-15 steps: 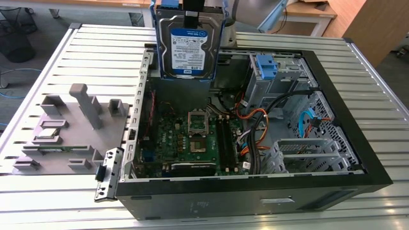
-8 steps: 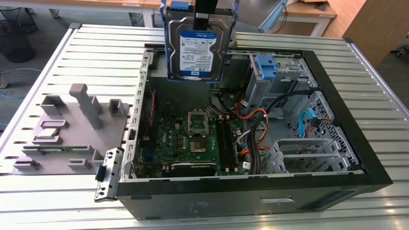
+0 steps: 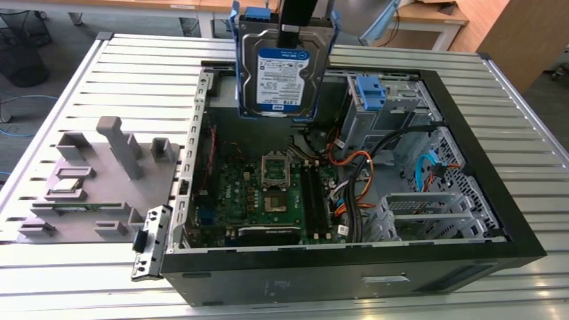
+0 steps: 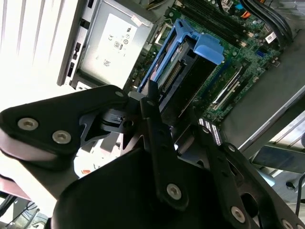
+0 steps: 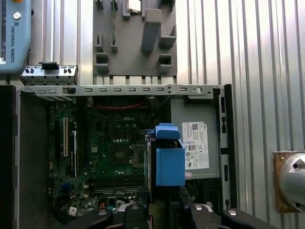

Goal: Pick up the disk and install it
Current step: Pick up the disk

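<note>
Pick done: black gripper (image 3: 291,37) clenched on silver-grey metal disk in blue plastic bracket (image 3: 282,73), held upright above open black computer case (image 3: 356,267). Install left: disk not yet seated inside case.

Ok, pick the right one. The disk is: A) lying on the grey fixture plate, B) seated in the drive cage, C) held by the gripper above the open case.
C: in the exterior view the gripper holds the disk in the air over the open case.
</note>
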Robot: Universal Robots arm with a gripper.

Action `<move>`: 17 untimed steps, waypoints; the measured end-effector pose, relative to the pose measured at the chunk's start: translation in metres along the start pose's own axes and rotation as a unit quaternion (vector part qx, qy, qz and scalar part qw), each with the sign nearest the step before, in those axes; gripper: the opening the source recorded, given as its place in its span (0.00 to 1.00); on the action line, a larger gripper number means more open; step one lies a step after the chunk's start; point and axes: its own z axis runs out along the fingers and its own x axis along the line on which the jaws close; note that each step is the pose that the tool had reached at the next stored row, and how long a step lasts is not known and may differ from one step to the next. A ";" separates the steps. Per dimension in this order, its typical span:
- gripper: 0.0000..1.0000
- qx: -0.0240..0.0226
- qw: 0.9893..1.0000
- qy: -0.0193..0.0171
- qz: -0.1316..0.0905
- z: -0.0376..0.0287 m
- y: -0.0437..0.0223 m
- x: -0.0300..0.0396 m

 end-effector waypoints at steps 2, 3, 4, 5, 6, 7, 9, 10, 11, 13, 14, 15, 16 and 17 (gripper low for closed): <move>0.35 0.000 1.000 0.000 0.000 -0.0003 -0.0011 0.0031; 0.35 0.000 1.000 0.000 0.001 -0.0004 -0.0015 0.0047; 0.35 0.000 1.000 0.000 0.001 -0.0006 -0.0020 0.0062; 0.35 0.000 1.000 0.000 0.001 -0.0008 -0.0024 0.0078; 0.35 0.000 1.000 0.000 0.002 -0.0009 -0.0028 0.0094; 0.35 0.000 1.000 0.000 0.002 -0.0011 -0.0033 0.0109; 0.35 0.000 1.000 0.000 0.002 -0.0014 -0.0041 0.0142; 0.35 0.000 1.000 0.000 0.003 -0.0016 -0.0046 0.0159; 0.35 0.000 1.000 0.000 0.003 -0.0018 -0.0050 0.0174; 0.35 0.000 1.000 0.000 0.004 -0.0021 -0.0059 0.0205; 0.35 0.000 1.000 0.000 0.004 -0.0022 -0.0064 0.0221; 0.35 0.000 1.000 0.000 0.004 -0.0025 -0.0069 0.0236; 0.35 0.000 1.000 0.000 0.004 -0.0026 -0.0075 0.0249; 0.35 0.001 1.000 0.000 0.005 -0.0028 -0.0081 0.0262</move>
